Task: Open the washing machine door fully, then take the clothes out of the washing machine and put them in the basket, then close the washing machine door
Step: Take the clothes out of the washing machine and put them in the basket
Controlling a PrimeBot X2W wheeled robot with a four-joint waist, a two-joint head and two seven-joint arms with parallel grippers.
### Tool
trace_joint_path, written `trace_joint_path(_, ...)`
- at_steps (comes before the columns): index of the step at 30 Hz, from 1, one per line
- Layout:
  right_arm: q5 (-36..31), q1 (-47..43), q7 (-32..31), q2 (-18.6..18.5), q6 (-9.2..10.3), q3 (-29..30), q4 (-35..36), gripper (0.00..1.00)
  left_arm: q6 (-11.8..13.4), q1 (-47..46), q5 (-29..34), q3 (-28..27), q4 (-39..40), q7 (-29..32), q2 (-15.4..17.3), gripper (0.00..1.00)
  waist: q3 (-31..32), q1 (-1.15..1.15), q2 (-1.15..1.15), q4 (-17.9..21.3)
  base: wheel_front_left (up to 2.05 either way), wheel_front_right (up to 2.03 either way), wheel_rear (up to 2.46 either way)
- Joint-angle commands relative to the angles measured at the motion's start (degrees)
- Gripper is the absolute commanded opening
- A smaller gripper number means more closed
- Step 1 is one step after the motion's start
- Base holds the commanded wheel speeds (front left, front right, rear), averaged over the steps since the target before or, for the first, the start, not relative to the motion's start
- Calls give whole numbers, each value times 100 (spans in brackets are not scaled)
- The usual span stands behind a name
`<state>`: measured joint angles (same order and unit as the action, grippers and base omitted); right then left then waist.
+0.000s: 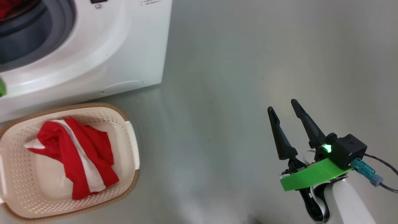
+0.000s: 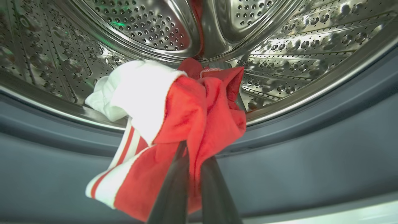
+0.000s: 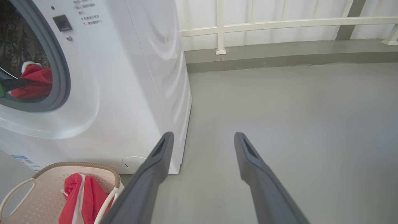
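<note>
Steel drum (image 2: 149, 28) behind, the left claw (image 2: 194, 155) clamps the clothes (image 2: 199, 115) at its tips.

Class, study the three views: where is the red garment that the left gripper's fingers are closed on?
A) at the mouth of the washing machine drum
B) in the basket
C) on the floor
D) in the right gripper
A: the left gripper has its fingers shut on the red garment before the steel drum, above the grey seal.

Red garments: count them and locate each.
2. One garment lies in the basket; the other is in the jaws of the left gripper, at the drum. More may be hidden.
</note>
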<state>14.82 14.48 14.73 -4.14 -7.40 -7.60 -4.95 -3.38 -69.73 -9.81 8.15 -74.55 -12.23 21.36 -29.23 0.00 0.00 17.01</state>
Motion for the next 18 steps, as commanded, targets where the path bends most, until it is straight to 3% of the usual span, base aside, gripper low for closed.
trace_joint_path(1, 11, 45, 27, -78, -9, -95, 133, 100, -57, 11, -62, -97, 113, -126, 193, 0, 84, 0, 0, -91, 0, 0, 0)
trace_joint_path(8, -10, 15, 27, -191, -9, -46, 131, 100, -171, 322, -392, -311, 446, -270, -107, 0, 314, 0, 0, -351, 0, 0, 0)
trace_joint_path(18, -45, -56, 27, -303, -9, 63, 147, 100, -224, 1211, -581, -699, 1930, -275, -403, 0, 586, 0, 0, -623, 0, 0, 0)
